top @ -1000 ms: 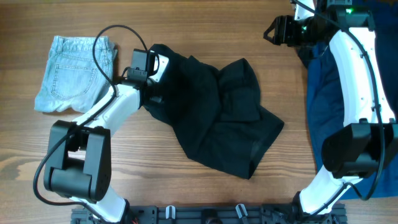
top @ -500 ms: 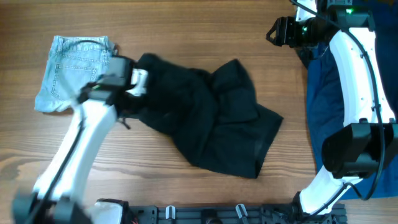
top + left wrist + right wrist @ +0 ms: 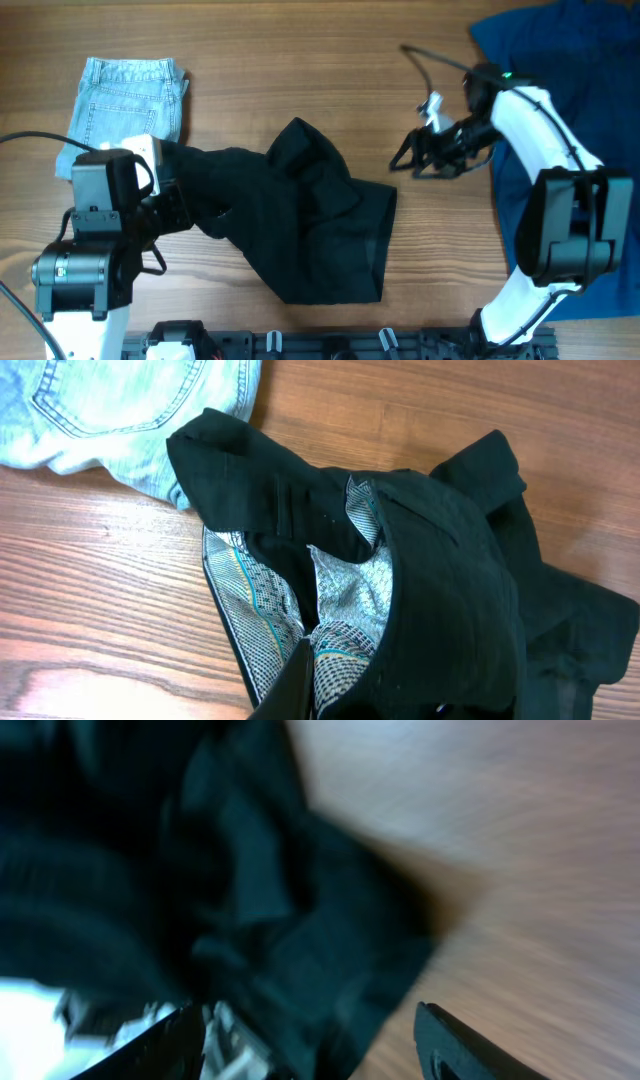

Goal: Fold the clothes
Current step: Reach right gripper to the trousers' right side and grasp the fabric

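Note:
The black shorts (image 3: 310, 225) lie crumpled in the middle of the table, one end drawn out toward the left. My left gripper (image 3: 183, 195) is shut on that end. In the left wrist view its fingers (image 3: 300, 685) pinch the black shorts (image 3: 440, 560) where the patterned lining shows. The light-blue denim shorts (image 3: 125, 95) lie flat at the far left, also seen at the top of the left wrist view (image 3: 110, 410). My right gripper (image 3: 408, 163) hangs open just right of the black shorts. The blurred right wrist view shows black cloth (image 3: 200, 870) ahead of its spread fingers (image 3: 455, 1040).
A big royal-blue garment (image 3: 585, 70) covers the far right of the table, under and behind the right arm. Bare wood (image 3: 330, 70) shows along the far side between the denim shorts and the blue garment. The arm bases stand at the near edge.
My left gripper shut on the black shorts and dragged them toward the near left. My right arm swung from the far right corner down to the shorts' right side.

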Action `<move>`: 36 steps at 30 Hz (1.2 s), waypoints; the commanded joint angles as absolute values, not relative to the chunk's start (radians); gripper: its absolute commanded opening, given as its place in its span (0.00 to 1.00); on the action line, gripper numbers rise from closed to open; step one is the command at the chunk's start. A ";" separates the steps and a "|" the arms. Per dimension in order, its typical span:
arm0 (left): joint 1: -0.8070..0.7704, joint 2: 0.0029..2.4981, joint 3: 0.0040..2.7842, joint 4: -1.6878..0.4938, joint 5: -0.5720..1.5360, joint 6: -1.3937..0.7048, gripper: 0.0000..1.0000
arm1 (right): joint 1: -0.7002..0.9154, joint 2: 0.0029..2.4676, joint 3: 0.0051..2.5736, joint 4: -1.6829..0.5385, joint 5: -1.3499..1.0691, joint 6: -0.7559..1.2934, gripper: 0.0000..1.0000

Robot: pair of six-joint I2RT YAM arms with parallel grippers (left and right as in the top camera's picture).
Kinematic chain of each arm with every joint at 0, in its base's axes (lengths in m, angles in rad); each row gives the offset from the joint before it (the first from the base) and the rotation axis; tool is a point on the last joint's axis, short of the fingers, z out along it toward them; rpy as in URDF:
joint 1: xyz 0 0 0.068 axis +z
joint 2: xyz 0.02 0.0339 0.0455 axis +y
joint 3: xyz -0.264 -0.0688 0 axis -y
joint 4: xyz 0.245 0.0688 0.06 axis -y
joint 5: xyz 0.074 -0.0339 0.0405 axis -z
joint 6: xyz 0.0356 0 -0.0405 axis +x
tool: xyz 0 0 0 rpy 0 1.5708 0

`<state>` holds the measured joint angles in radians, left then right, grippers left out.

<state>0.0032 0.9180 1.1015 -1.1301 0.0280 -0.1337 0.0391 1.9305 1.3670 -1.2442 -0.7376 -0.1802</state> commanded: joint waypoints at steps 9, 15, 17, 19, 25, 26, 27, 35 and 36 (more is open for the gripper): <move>0.009 0.992 1.117 -1.123 0.033 -0.150 0.04 | 0.212 1.939 1.093 -1.164 -0.725 -0.134 0.67; 0.009 1.004 1.117 -1.113 0.033 -0.150 0.04 | 0.253 1.935 1.045 -0.955 -0.931 -0.110 0.67; 0.009 1.004 1.117 -1.111 0.033 -0.150 0.04 | 0.256 1.926 1.045 -0.894 -0.944 -0.072 0.62; 0.009 1.004 1.117 -1.112 0.034 -0.150 0.04 | 0.256 1.905 1.045 -0.871 -0.948 -0.079 0.33; 0.009 1.004 1.117 -1.101 0.033 -0.150 0.05 | 0.244 1.729 1.084 -0.915 -1.024 -0.132 0.04; 0.009 1.004 1.117 -1.086 0.034 -0.150 0.05 | 0.227 1.673 1.128 -0.944 -1.018 -0.131 0.05; 0.009 1.003 1.117 -1.069 0.034 -0.150 0.05 | 0.200 1.618 1.187 -0.964 -0.969 -0.108 0.04; 0.009 0.987 1.117 -1.132 0.034 -0.139 0.04 | -0.027 1.471 1.522 -1.009 -0.493 0.157 0.04; 0.009 0.987 1.117 -1.164 0.034 -0.140 0.04 | -0.030 1.472 1.520 -1.037 -0.491 0.151 0.07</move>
